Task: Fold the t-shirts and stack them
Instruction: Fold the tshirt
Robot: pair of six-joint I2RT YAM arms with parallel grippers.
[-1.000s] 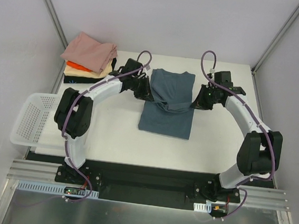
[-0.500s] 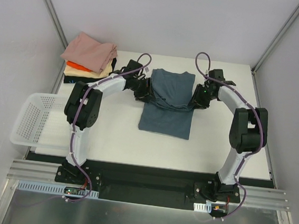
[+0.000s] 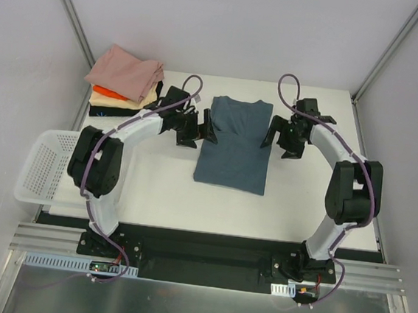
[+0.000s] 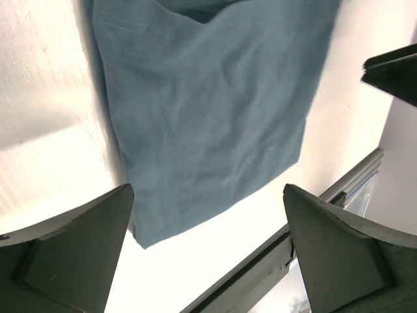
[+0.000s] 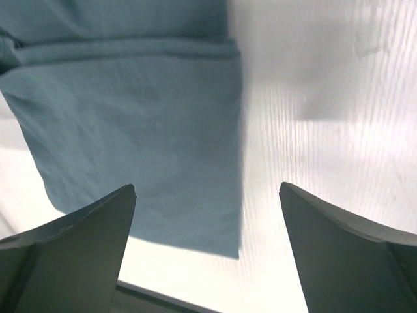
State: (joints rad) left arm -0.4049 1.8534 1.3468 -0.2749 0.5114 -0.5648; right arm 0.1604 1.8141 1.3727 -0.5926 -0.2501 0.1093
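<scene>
A slate-blue t-shirt (image 3: 234, 145) lies folded into a narrow rectangle in the middle of the white table, collar end toward the back. My left gripper (image 3: 199, 130) hovers open just off its left edge, holding nothing. On the other side my right gripper (image 3: 279, 139) is likewise open and empty. The left wrist view looks down on the blue cloth (image 4: 208, 111) between spread fingers (image 4: 78, 248). The right wrist view shows the shirt's edge (image 5: 143, 130) under the open right gripper (image 5: 207, 189). Folded t-shirts sit stacked at the back left: pink (image 3: 127, 73) on top, then orange (image 3: 104, 92), cream and black (image 3: 114, 108).
A white lattice basket (image 3: 45, 164) hangs over the table's left edge. Bare table (image 3: 154, 184) stretches in front of the blue shirt. Grey walls and metal frame posts close in the back and sides.
Both grippers have opened, let go of the blue shirt's bunched sides and drawn outward. The cloth now lies flat.
</scene>
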